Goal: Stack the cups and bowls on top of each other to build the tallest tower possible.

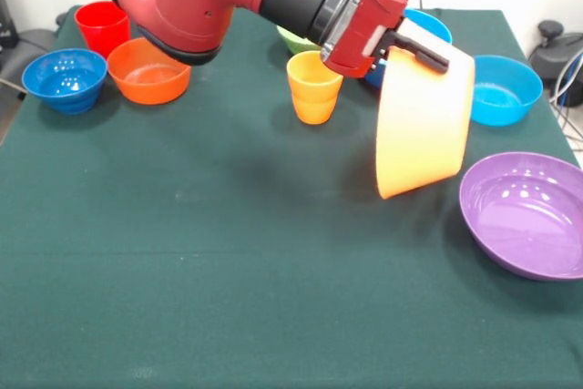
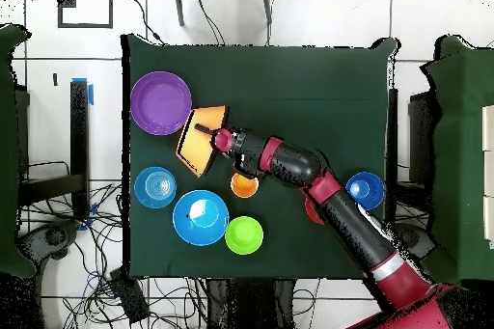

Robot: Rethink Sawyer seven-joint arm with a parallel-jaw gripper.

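My gripper (image 1: pixel 426 56) is shut on the rim of the large yellow-orange bowl (image 1: pixel 421 129) and holds it tilted on its side above the table, left of a purple bowl (image 1: pixel 528 214). In the overhead view the gripper (image 2: pixel 201 131) and yellow-orange bowl (image 2: pixel 198 144) hang just below the purple bowl (image 2: pixel 160 102). The orange cup (image 1: pixel 314 87) stands behind the arm. The red cup (image 1: pixel 100 26), orange-red bowl (image 1: pixel 148 70) and dark-blue bowl (image 1: pixel 64 79) sit at the far left. A light-blue bowl (image 1: pixel 501 88), a big blue bowl (image 1: pixel 428 23) and a green bowl (image 1: pixel 293 40) stand at the back.
All stand on a dark green table (image 1: pixel 228 271). In the overhead view, the orange cup (image 2: pixel 244 185), light-blue bowl (image 2: pixel 154 187), big blue bowl (image 2: pixel 201 217) and green bowl (image 2: pixel 244 235) cluster near the robot's side; the dark-blue bowl (image 2: pixel 365 190) is right of the arm.
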